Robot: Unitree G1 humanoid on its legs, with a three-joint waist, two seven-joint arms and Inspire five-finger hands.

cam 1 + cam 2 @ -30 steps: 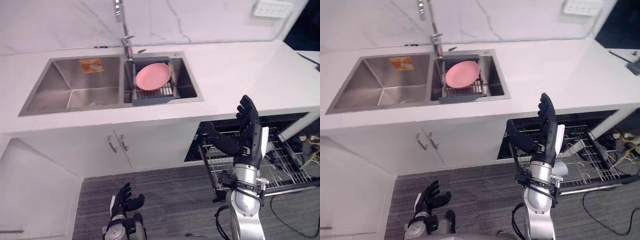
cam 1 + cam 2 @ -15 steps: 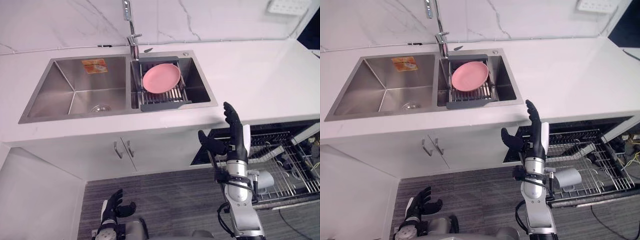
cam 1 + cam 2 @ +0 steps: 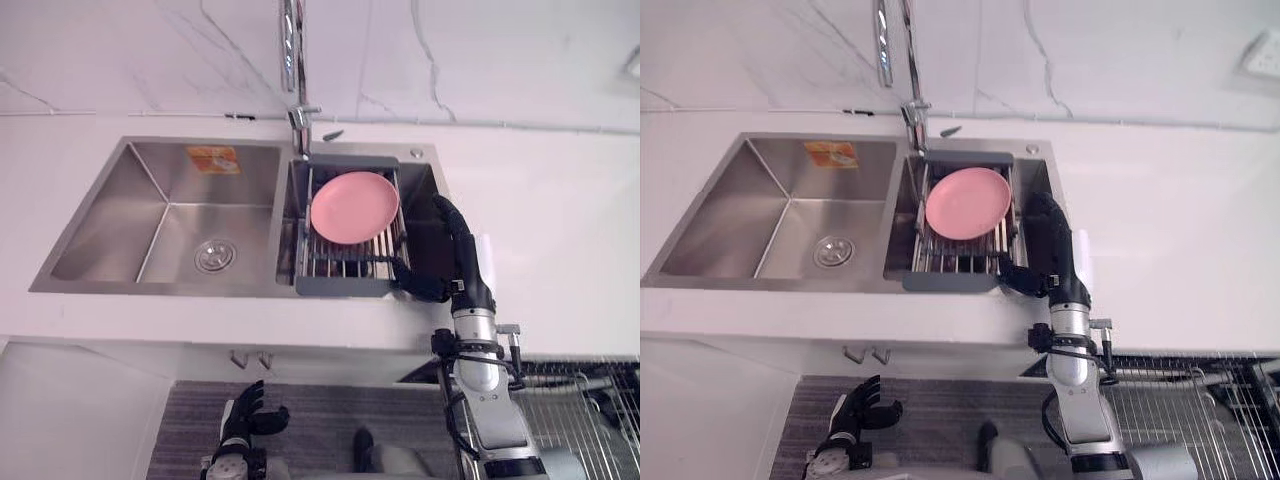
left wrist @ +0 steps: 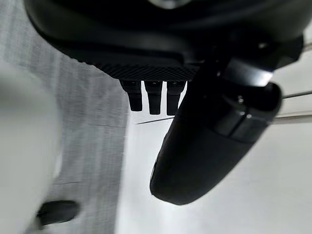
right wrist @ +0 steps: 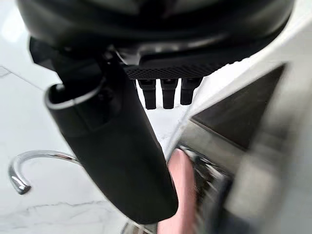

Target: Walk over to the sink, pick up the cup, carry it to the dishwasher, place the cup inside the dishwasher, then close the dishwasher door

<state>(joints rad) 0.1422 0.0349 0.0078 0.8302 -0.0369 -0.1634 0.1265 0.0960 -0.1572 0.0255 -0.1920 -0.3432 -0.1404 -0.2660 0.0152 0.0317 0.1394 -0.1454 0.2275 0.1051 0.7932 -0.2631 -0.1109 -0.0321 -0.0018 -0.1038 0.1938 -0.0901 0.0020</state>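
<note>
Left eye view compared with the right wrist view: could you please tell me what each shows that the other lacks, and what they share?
The left eye view adds the sink as a whole: its left basin with the drain and orange sticker. It also adds the open left hand, low at the view's bottom, and the dishwasher rack at lower right. The right wrist view adds the curved top of the faucet. Both show the open right hand beside the pink plate, and the faucet.
</note>
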